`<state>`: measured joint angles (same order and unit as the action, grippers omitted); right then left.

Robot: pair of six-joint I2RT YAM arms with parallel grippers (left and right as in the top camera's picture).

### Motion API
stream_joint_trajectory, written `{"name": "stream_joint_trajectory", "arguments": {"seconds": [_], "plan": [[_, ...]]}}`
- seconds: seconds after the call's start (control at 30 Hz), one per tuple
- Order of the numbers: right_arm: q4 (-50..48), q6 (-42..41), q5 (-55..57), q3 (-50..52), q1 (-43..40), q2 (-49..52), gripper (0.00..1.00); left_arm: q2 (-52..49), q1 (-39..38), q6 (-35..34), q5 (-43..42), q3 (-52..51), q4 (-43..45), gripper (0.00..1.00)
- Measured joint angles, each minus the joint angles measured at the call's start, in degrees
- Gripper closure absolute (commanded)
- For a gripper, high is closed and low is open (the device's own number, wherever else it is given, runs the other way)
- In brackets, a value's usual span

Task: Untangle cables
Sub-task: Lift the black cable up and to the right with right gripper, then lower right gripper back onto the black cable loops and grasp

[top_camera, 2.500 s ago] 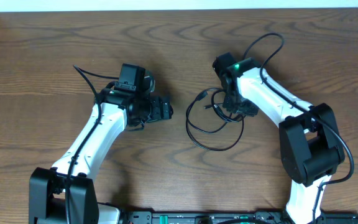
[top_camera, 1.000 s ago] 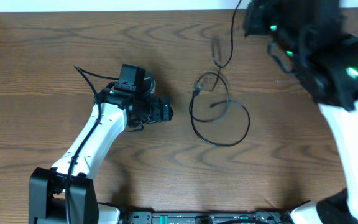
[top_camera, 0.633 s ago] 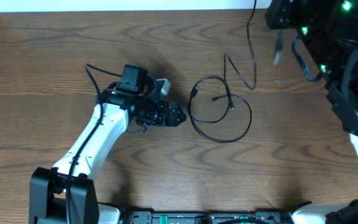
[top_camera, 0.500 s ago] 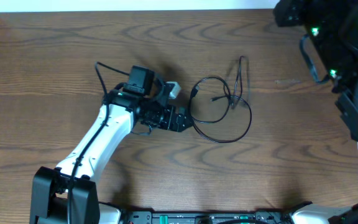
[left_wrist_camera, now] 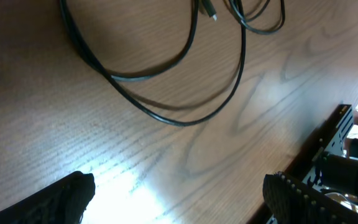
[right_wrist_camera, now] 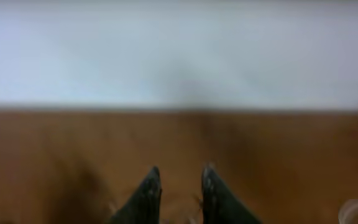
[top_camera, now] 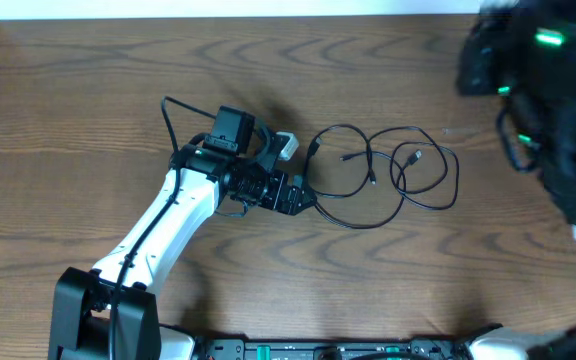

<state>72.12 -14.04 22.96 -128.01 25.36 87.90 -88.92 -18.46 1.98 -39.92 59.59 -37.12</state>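
I am watching the brown wood-grain desk [top_camera: 88, 100] from above and through both wrist cameras. Furthest to the left of the cables, the white left arm with black joints [top_camera: 168, 225] is lying stretched across the desk, its tip pointing at them. The left fingers [left_wrist_camera: 64, 199] are standing wide apart with nothing between them. In the left wrist view I am seeing only bare wood in the gap. From above, the tip is sitting just beside the left edge of the cables, though I cannot tell whether it is touching them.

The thin black cables with small plug ends [left_wrist_camera: 112, 76] are lying flat on the desk as loose curls. A large loop is sitting on the side nearest the left fingers, and a smaller loop is overlapping it on the far side. Several small plug ends are resting inside and along the upper edge of the loops.

To the right of the cables and well apart from them, the black right arm with green lights [top_camera: 543, 90] is showing only as a blur. In the blurred right wrist view, the right fingers [right_wrist_camera: 149, 190] are standing only slightly parted, gripping nothing and pointing toward a pale wall.
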Motion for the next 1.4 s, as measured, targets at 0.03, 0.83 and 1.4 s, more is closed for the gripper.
{"name": "stream_joint_trajectory", "arguments": {"seconds": [0.03,0.83,1.4], "plan": [[1.84,-1.46,0.24,0.46,0.0,1.53,0.57,0.0,0.0,0.0,-0.07,0.0,-0.04,0.08],[9.77,-53.24,-3.34,33.24,-3.39,22.21,0.3,0.0,-0.02,-1.97,10.38,0.0,0.0,0.1],[-18.21,-56.78,-11.85,58.45,-4.28,22.18,0.33,0.0,-0.02,4.96,13.31,0.0,-0.37,0.1]]}}
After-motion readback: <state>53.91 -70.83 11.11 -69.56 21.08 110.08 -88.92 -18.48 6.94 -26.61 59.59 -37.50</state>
